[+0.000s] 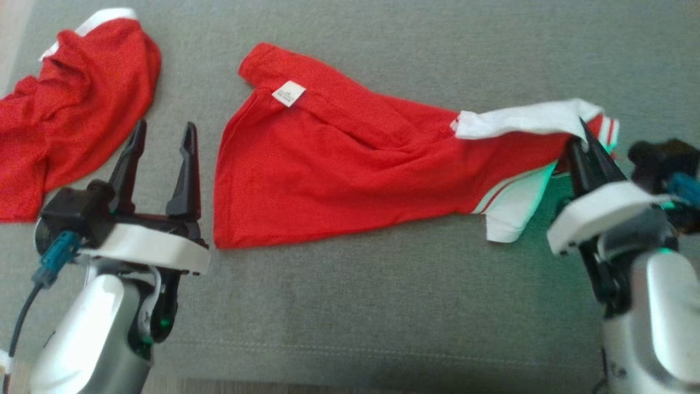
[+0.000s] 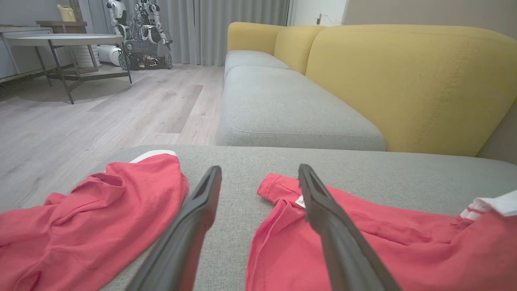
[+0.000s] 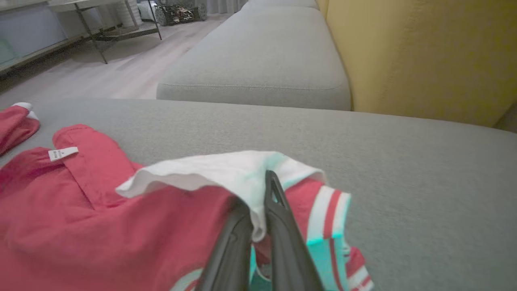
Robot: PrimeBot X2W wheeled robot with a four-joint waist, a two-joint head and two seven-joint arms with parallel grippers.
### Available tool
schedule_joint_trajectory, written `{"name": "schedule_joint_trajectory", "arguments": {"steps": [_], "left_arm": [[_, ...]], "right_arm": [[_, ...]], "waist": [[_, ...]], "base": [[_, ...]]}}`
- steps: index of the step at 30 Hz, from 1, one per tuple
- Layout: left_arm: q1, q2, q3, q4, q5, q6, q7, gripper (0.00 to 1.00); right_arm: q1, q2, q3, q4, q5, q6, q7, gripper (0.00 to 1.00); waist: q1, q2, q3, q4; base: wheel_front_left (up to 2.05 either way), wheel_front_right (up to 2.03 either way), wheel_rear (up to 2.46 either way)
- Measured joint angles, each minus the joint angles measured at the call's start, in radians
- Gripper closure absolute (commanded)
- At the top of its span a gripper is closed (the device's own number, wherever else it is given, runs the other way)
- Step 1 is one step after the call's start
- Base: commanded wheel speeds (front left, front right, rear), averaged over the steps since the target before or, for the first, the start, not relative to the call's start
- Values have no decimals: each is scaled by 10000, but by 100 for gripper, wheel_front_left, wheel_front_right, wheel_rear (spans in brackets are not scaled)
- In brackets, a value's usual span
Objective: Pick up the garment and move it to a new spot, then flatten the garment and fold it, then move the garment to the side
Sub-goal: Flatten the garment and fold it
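Observation:
A red garment [image 1: 339, 164] with white trim and a small white label lies stretched across the grey cushion [image 1: 350, 306]. My right gripper [image 1: 584, 139] is shut on its white collar edge at the right end, lifting that edge slightly; in the right wrist view the white cloth [image 3: 226, 171] drapes over the closed fingers [image 3: 278, 210]. My left gripper [image 1: 164, 143] stands open just left of the garment's left edge, nothing between its fingers [image 2: 323, 214]. In the left wrist view the garment [image 2: 363, 242] lies under the right finger.
A second red garment [image 1: 65, 104] lies crumpled at the cushion's far left, also in the left wrist view [image 2: 89, 218]. The yellow sofa back [image 2: 404, 81] stands behind. Beyond are a wooden floor [image 2: 101, 109], a table [image 2: 60, 40] and another robot [image 2: 141, 32].

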Motion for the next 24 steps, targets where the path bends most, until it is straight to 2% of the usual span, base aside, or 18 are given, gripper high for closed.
{"name": "schedule_joint_trajectory", "arguments": {"steps": [6, 7, 8, 15, 20, 24], "left_arm": [[-347, -224, -157, 330, 86, -265, -12, 0], [-382, -247, -159, 360, 107, -267, -12, 0], [-413, -259, -163, 385, 153, -309, -12, 0], [-432, -284, -155, 604, 257, -428, -13, 0], [-246, -242, -111, 627, 261, -418, -13, 0], [229, -178, -65, 625, 259, -324, -13, 0]], "right_arm": [[-1500, -10, 514, 2161, 309, 0, -761, 100], [-1611, -10, 548, 2445, 391, 0, -890, 76], [-1677, -10, 564, 2692, 395, 0, -1041, 0], [-1656, -19, 936, 3298, 754, 0, -2151, 0], [-827, -17, 926, 2650, 966, 0, -2727, 0], [97, -12, 499, 1868, 978, 0, -2836, 0]], "waist": [[0, 0, 398, 347], [0, 0, 419, 369], [0, 0, 429, 385], [0, 0, 202, 260], [0, 0, -169, 53], [0, 0, -536, -125]], "base": [[0, 0, 0], [0, 0, 0], [0, 0, 0], [0, 0, 0], [0, 0, 0], [0, 0, 0]]}}
